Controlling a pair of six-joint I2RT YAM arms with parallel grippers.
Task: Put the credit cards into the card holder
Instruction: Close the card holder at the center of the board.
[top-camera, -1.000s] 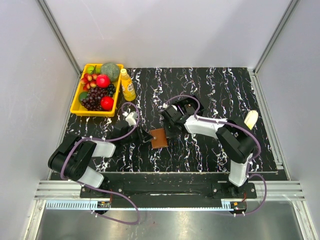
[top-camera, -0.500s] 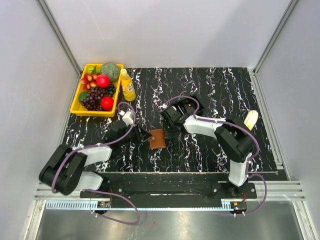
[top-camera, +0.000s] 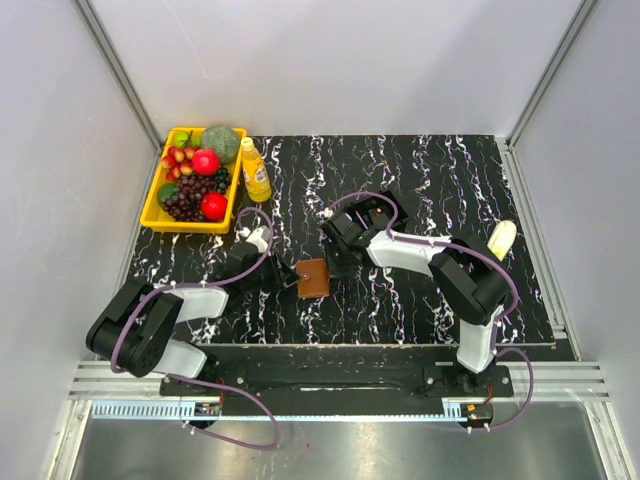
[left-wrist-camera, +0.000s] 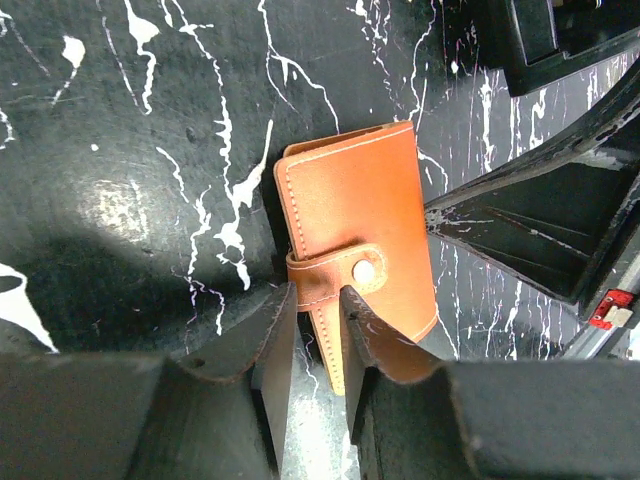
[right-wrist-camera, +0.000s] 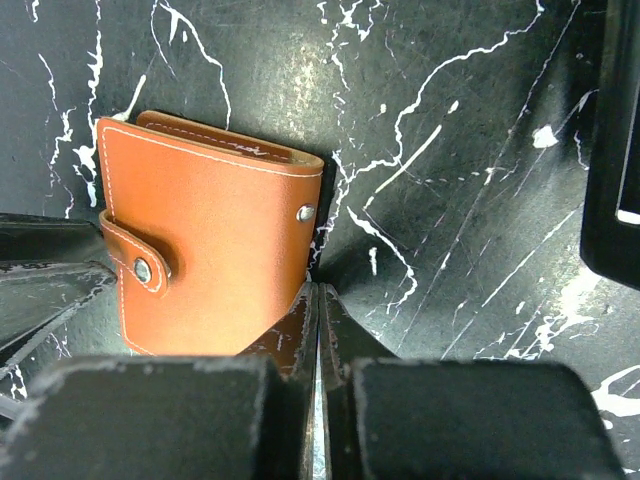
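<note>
We brace the card holder (left-wrist-camera: 355, 220) with the right gripper (right-wrist-camera: 317, 300), jaws pressed together — the left gripper (left-wrist-camera: 315, 305), jaws slightly parted, perhaps pinching, peels the strap (left-wrist-camera: 335, 278).

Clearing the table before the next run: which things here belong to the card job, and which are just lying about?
Part of the job: card holder; left pincer; right pincer. No credit cards in view.

Lying about: yellow fruit tray; yellow bottle; pale yellowish object near the right edge.
</note>
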